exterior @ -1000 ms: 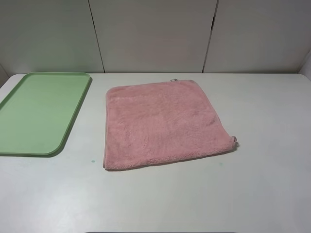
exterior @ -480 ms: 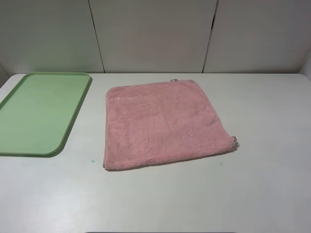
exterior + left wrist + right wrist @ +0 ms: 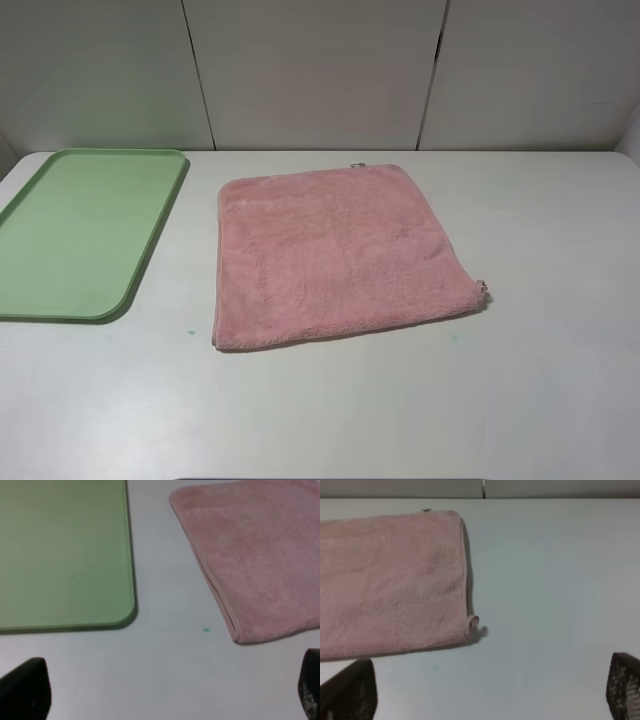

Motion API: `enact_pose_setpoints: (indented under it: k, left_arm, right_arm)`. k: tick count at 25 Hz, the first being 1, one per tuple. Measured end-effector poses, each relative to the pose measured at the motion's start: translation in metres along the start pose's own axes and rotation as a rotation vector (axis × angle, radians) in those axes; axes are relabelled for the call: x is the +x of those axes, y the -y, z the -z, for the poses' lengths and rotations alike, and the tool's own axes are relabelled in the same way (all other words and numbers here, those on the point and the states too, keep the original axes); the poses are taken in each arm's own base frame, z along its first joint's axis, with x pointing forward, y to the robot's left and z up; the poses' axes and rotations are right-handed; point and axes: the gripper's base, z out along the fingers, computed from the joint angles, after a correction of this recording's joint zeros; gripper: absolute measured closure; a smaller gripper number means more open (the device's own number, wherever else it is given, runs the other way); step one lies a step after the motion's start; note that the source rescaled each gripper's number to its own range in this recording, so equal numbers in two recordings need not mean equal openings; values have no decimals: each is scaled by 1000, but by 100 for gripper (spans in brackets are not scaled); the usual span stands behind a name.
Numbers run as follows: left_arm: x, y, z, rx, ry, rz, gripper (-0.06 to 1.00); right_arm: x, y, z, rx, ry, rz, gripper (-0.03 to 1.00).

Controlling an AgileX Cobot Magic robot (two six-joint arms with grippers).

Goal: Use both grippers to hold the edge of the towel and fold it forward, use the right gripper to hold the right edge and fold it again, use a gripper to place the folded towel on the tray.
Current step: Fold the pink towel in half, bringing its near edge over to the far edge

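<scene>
The pink towel [image 3: 335, 255] lies spread flat on the white table, with its near edge [image 3: 340, 337] facing the front. To its left is the light green tray [image 3: 80, 235], with nothing on it. Neither gripper shows in the exterior high view. In the left wrist view, the left gripper [image 3: 167, 690] is open and hovers short of the towel's near left corner [image 3: 240, 637] and the tray [image 3: 60, 550]. The right gripper [image 3: 486, 687] is open too, back from the towel's near right corner [image 3: 467, 630], with nothing between its fingers.
A small tag [image 3: 357, 165] sticks out of the towel's far hem, and a little loop [image 3: 481, 290] hangs at the near right corner. A tiny teal speck [image 3: 190, 331] marks the table between tray and towel. Grey wall panels [image 3: 320, 70] stand behind the table.
</scene>
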Motion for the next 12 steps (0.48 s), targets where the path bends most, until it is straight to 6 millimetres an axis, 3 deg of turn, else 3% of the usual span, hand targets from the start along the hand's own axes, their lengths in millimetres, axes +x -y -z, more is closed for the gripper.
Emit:
enact_pose_setpoints:
  k: [9,12]
  left_arm:
    - [0,0,0,1,0,0,-6]
    - [-1,0,0,4,-2,2,-6]
  right_arm:
    - [-1,0,1,1,1,-7,-3]
    - [-14,-2,2,-21,-17,-28,-3]
